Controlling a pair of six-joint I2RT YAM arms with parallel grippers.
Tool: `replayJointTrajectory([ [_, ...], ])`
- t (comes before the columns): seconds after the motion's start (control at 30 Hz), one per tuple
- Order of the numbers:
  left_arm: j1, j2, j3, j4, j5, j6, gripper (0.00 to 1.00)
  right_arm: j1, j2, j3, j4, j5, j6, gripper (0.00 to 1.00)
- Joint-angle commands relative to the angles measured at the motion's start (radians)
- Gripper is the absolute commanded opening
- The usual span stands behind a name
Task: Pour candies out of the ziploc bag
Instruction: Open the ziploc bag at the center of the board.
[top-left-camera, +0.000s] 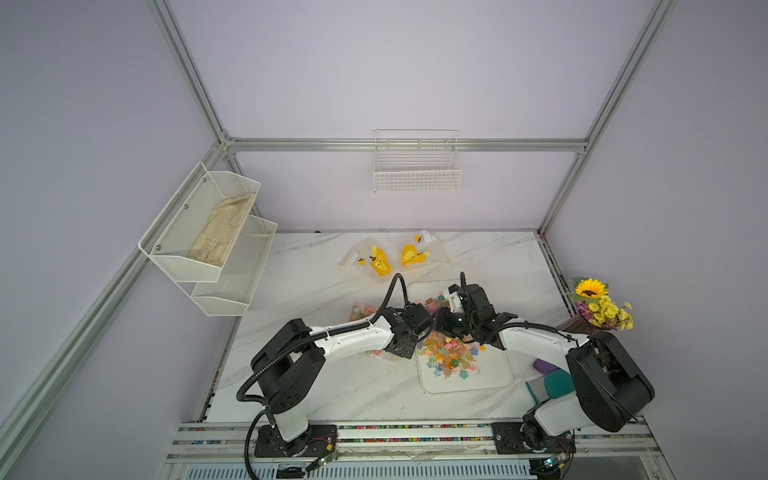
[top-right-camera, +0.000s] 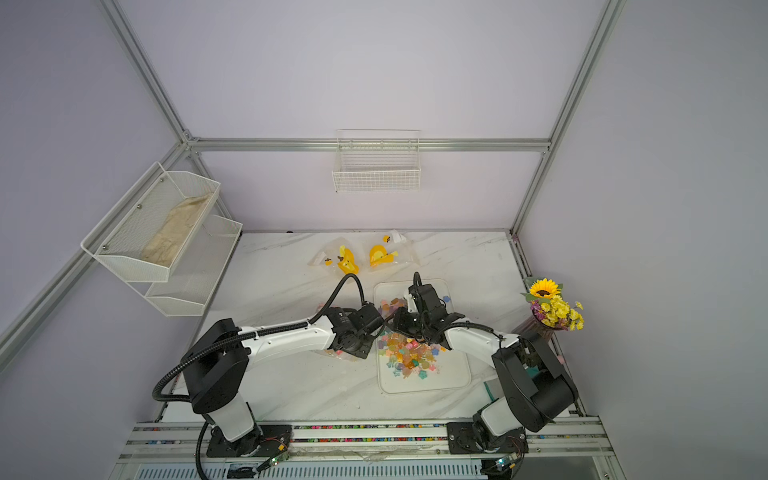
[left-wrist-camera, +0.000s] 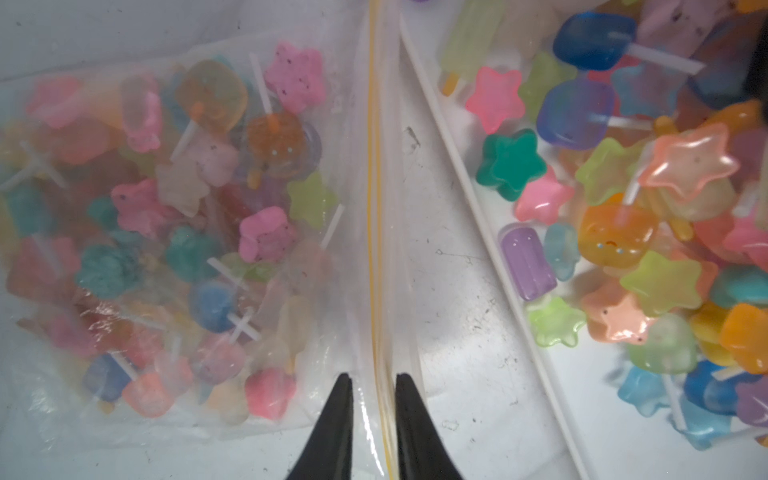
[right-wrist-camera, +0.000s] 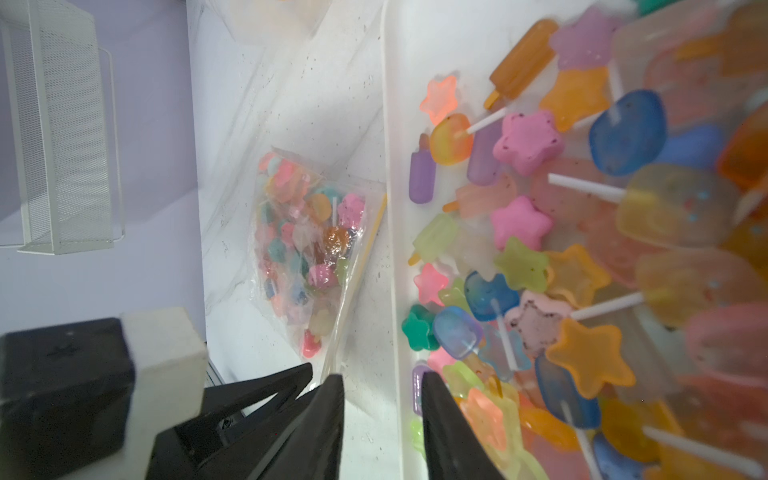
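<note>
A clear ziploc bag (left-wrist-camera: 166, 228) full of candies lies flat on the marble table, just left of a white tray (left-wrist-camera: 490, 232). My left gripper (left-wrist-camera: 374, 378) is closing on the bag's top edge, with the yellow zip strip (left-wrist-camera: 376, 208) running between its fingers. A loose heap of candies (left-wrist-camera: 665, 208) covers the tray (top-left-camera: 498, 382) in both top views. My right gripper (right-wrist-camera: 382, 378) stands open astride the tray's rim (right-wrist-camera: 390, 208) and holds nothing. The bag (right-wrist-camera: 307, 257) lies beyond that rim. The left arm hides most of the bag in the top views.
Two clear bags with yellow duck prints (top-left-camera: 380, 259) lie at the back of the table. A flower bouquet in a vase (top-left-camera: 600, 307) stands at the right edge. Teal (top-left-camera: 557, 382) and purple (top-left-camera: 546, 366) objects sit under the right arm. A mesh shelf (top-left-camera: 208, 232) hangs at the left.
</note>
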Motion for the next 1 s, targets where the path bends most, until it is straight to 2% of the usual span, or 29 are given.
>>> replayJointTrajectory([
  [0.0, -0.004, 0.004, 0.032, 0.024, 0.023, -0.002, 0.18, -0.008, -0.025, -0.001, 0.016, 0.001, -0.002, 0.35],
  [0.27, -0.004, 0.015, 0.030, 0.041, 0.043, -0.009, 0.12, -0.007, -0.028, -0.001, 0.010, 0.008, -0.006, 0.35],
  [0.5, -0.004, 0.011, 0.013, 0.043, 0.033, -0.012, 0.00, -0.007, -0.035, -0.004, 0.005, 0.005, -0.009, 0.35],
  [0.7, 0.019, -0.026, -0.015, 0.080, 0.037, -0.026, 0.00, 0.001, -0.032, -0.037, 0.055, -0.040, 0.015, 0.32],
  [0.97, 0.079, -0.096, -0.112, 0.199, 0.119, -0.044, 0.00, 0.118, 0.069, -0.010, 0.089, -0.060, 0.066, 0.26],
])
